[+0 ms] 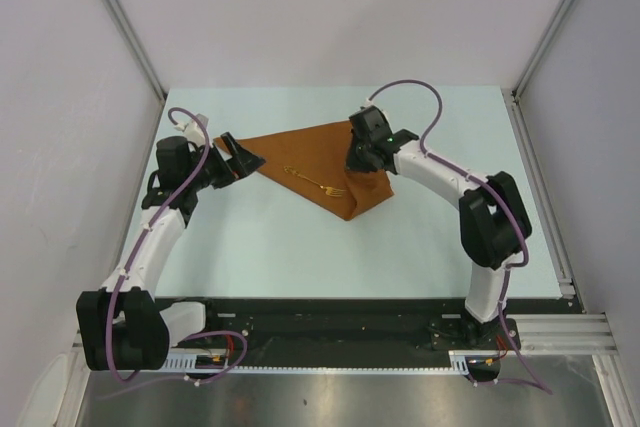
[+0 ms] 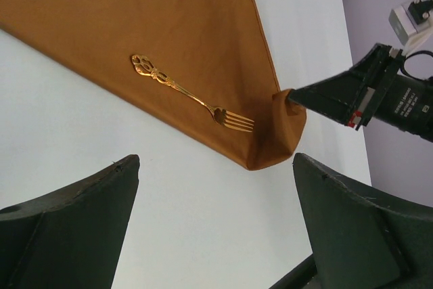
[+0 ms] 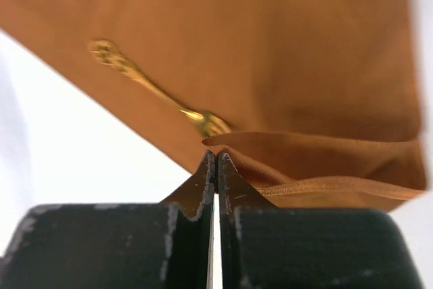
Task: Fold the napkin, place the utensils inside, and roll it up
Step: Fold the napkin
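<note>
The rust-orange napkin (image 1: 310,159) lies folded into a triangle on the table. A gold fork (image 1: 316,183) rests on it near its front edge, tines pointing right. My right gripper (image 1: 358,163) is shut on the napkin's right corner, which is lifted and curled over towards the fork's tines (image 3: 215,125). In the right wrist view the jaws (image 3: 216,156) are pressed together with cloth (image 3: 291,52) at their tips. My left gripper (image 2: 215,160) stands open over bare table by the napkin's left corner, holding nothing. The left wrist view shows the fork (image 2: 193,96) on the napkin (image 2: 169,25).
The pale table (image 1: 300,247) is walled in by white panels at the left, back and right. A metal rail (image 1: 545,197) runs along the right edge. Both arm bases sit on the black strip (image 1: 330,332) at the near edge.
</note>
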Robot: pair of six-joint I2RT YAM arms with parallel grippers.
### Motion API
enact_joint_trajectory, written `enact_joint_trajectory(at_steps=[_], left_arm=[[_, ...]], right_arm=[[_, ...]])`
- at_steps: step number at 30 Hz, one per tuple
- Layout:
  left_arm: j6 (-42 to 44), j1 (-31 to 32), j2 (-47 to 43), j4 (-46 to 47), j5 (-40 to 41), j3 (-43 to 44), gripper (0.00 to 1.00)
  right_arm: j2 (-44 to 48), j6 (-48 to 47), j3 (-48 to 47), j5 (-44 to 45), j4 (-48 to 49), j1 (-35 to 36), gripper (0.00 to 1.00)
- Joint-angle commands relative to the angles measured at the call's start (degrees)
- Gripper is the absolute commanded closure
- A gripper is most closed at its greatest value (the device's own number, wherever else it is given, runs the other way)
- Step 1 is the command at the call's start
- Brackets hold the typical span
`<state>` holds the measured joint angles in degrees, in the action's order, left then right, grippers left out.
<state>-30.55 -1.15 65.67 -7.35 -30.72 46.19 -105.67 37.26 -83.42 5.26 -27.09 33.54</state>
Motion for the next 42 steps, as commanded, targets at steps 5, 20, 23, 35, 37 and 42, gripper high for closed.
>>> enact_joint_trajectory(at_steps=[5, 20, 23, 35, 37, 42], left_arm=[[-0.5, -0.5, -0.2, 2.3, -1.3, -0.1, 0.00], [-0.7, -1.0, -0.2, 2.4, -1.5, -0.1, 0.00], [-0.7, -1.2, -0.2, 2.4, -1.6, -0.1, 0.00], [-0.8, -1.9, -0.1, 2.6, -1.8, -0.2, 0.00], [-0.9, -1.9, -0.1, 2.7, -2.0, -0.2, 0.00], [-1.0, -2.1, -0.1, 2.7, -2.1, -0.3, 0.00]], right_arm=[[-8.9, -0.1, -12.3, -4.6, 5.7, 2.8, 1.00], [-15.5, 1.9, -20.8, -9.8, 10.4, 4.4, 1.00], [-17.5, 1.7, -23.8, -10.0, 10.0, 4.5, 1.00], [-24.8, 2.4, -31.1, -12.5, 11.4, 5.1, 1.00], [-25.5, 2.4, -31.8, -12.6, 11.2, 5.3, 1.00], [-27.5, 2.7, -32.5, -12.8, 11.0, 5.4, 1.00]])
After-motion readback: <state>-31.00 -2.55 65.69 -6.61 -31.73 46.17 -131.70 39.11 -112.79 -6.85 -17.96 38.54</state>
